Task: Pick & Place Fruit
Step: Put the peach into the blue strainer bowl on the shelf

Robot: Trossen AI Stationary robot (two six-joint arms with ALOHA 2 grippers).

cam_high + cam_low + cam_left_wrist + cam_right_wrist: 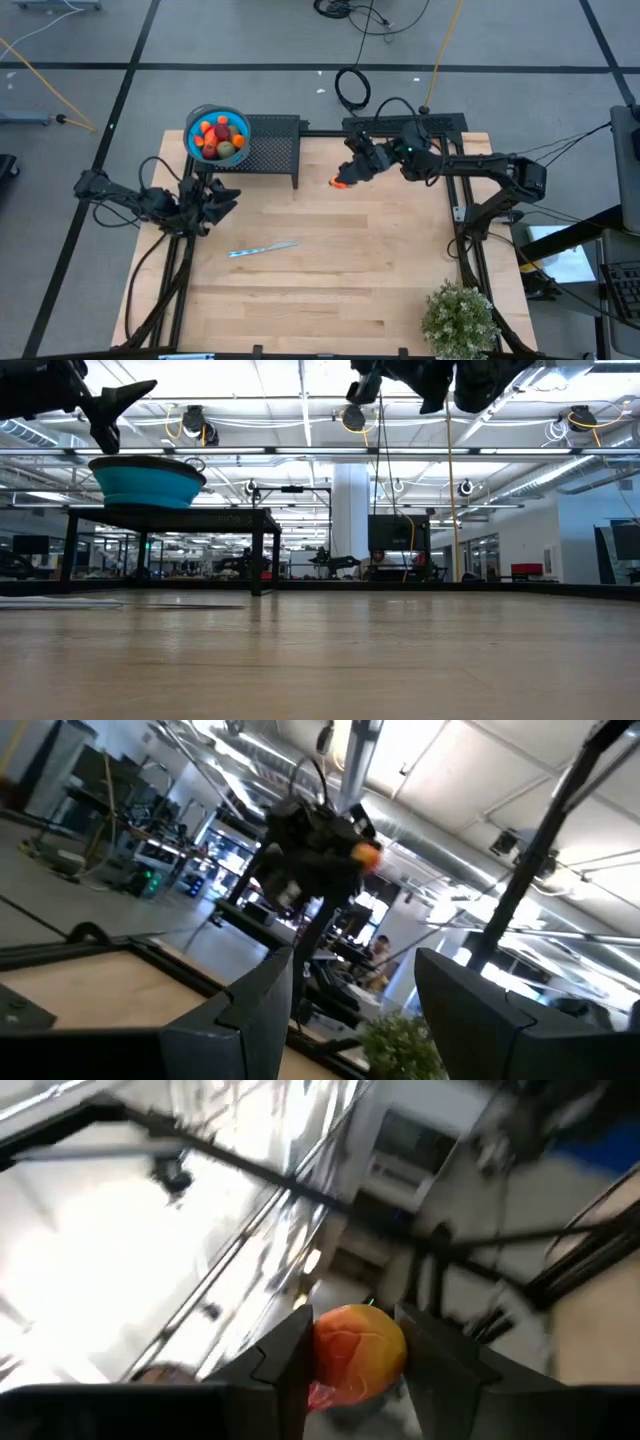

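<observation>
Fruit sits mostly heaped in the round blue bowl (214, 136) on the black mesh stand (272, 142) at the table's far left, where from above we count roughly nine orange, red and green pieces (222, 136); the level view shows only the bowl's wall. One more orange-red round fruit (357, 1350) is clenched between the right gripper's (345, 180) fingers above the far middle of the pale wooden table (330, 270). Our left gripper (222, 200) hovers in front of the stand with fingers apart, near one slim silver knife (263, 249).
</observation>
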